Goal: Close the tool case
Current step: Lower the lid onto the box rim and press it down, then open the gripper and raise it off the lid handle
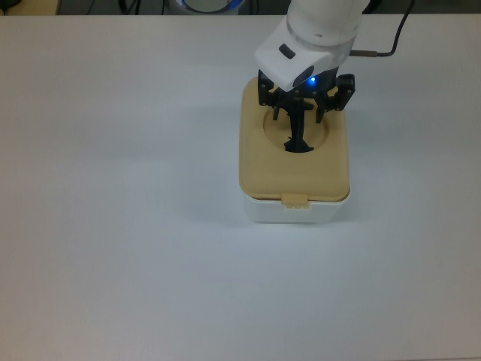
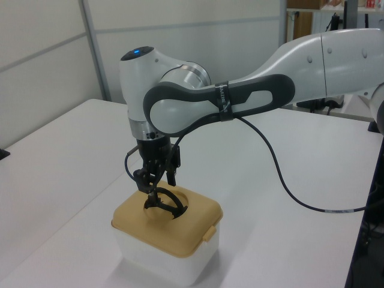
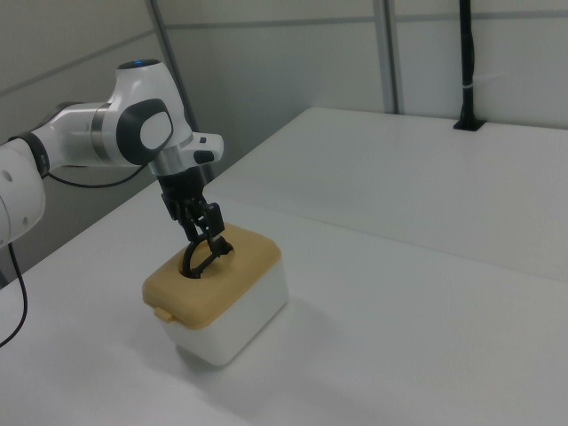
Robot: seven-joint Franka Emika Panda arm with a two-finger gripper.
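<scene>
Tool case (image 1: 294,207): a white tub on my white bench (image 1: 120,226), near the upper right of the top view, its front facing the top view's bottom edge
Lid (image 1: 293,169): tan, lying flat and square on the tub, edges lined up all round
Latch tab (image 1: 295,200): small, tan, at the middle of the lid's front edge, hanging over the white wall
Handle (image 1: 298,144): black, standing up out of the round recess in the lid
My end effector (image 1: 304,105): directly above the recess, released, fingers (image 1: 273,100) spread to either side of the handle and not touching it
Left view: my end effector (image 2: 155,178) hangs just over the lid (image 2: 168,225), the handle (image 2: 165,205) below it
Right view: my fingers (image 3: 213,219) apart above the handle (image 3: 202,257), the tub (image 3: 232,319) closed under the lid
Cable (image 2: 288,186): black, looping from my arm down to the bench
</scene>
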